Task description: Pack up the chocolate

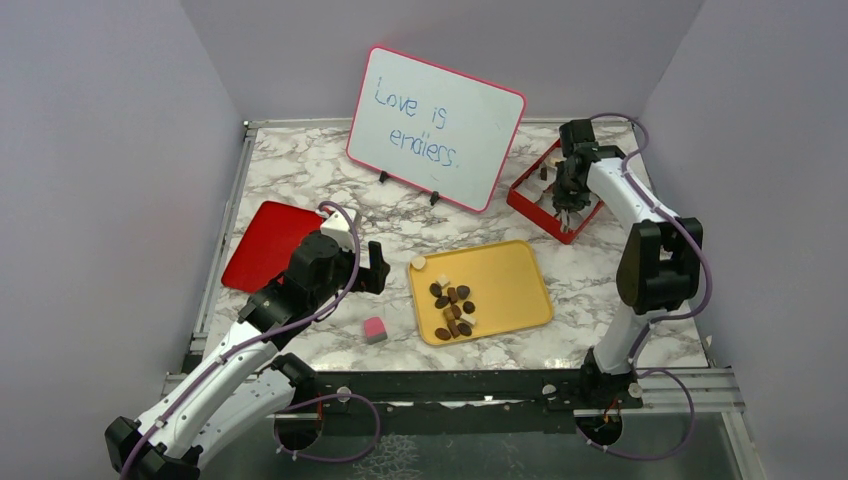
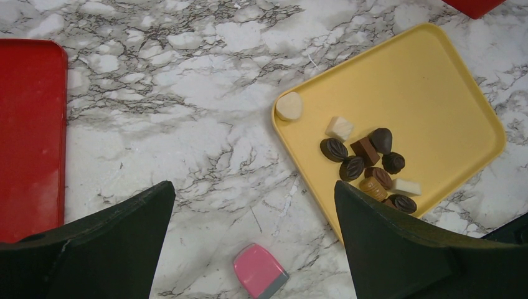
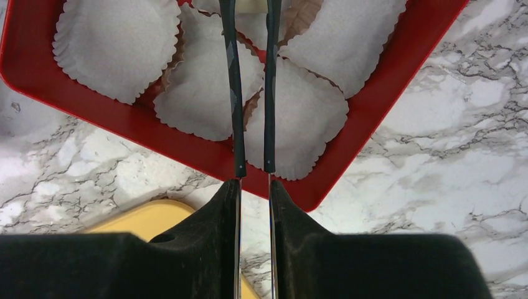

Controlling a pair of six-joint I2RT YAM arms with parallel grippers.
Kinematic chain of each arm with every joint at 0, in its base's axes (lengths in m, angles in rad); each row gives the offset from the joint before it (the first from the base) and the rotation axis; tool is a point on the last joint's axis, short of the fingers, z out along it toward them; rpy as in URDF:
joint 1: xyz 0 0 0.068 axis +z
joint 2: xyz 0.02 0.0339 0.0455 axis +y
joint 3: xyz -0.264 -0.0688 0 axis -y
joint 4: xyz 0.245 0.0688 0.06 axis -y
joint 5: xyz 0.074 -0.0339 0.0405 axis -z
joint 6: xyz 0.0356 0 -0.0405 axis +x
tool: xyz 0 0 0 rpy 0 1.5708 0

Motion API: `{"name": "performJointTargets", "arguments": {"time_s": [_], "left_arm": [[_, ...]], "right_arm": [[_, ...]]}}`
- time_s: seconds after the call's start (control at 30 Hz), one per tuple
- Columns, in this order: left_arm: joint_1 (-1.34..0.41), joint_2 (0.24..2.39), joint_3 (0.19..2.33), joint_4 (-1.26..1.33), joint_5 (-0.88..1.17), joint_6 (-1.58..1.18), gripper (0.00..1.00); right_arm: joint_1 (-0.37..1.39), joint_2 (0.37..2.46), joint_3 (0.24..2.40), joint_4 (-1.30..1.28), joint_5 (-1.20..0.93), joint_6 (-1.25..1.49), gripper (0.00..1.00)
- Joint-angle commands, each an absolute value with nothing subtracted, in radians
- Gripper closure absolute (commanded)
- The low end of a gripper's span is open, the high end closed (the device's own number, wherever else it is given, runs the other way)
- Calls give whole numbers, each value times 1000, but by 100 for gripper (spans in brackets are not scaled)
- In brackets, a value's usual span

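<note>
The chocolate [image 1: 453, 308] lies as several small brown, tan and white pieces on the left part of a yellow tray [image 1: 510, 275]. The left wrist view shows the pieces [image 2: 367, 162] and the tray [image 2: 436, 93]. A cream piece [image 2: 289, 106] sits on the tray's corner rim. My left gripper [image 2: 252, 185] [image 1: 378, 265] is open and empty above the marble, just left of the tray. My right gripper [image 3: 254, 184] is shut on thin tweezers [image 3: 235, 93]. They reach over a red box [image 3: 386, 106] lined with white paper cups [image 3: 112, 43]. Their tips are out of view.
A pink-and-grey block [image 2: 259, 270] lies on the marble below my left gripper. A red lid [image 1: 265, 245] lies flat at the left. A whiteboard [image 1: 435, 125] with writing stands at the back. The red box [image 1: 530, 200] sits at the back right.
</note>
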State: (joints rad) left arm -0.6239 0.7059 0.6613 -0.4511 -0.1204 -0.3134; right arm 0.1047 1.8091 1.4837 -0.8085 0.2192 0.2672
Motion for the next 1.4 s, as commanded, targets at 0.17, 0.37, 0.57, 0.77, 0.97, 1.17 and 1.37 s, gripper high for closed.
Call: {"name": "performJointTargets", "arguments": {"time_s": [0.17, 0.37, 0.57, 0.77, 0.97, 1.17, 1.37], "left_arm": [[-627, 699, 664, -431, -119, -311, 1], [-627, 706, 666, -432, -118, -311, 1], [-627, 707, 666, -431, -118, -310, 1], [-627, 709, 667, -431, -119, -312, 1], [-627, 711, 667, -431, -118, -311, 1], [-627, 714, 668, -431, -117, -311, 1], [-627, 713, 667, -431, -118, -311, 1]], "right_arm": [[93, 1857, 1529, -786, 236, 251, 72], [92, 1866, 1536, -786, 254, 250, 69], [92, 1881, 1559, -791, 267, 247, 68], [92, 1890, 1585, -811, 288, 244, 65], [91, 1879, 1609, -840, 308, 243, 62], [92, 1864, 1626, -879, 332, 247, 62], [91, 1811, 1621, -898, 286, 252, 62]]}}
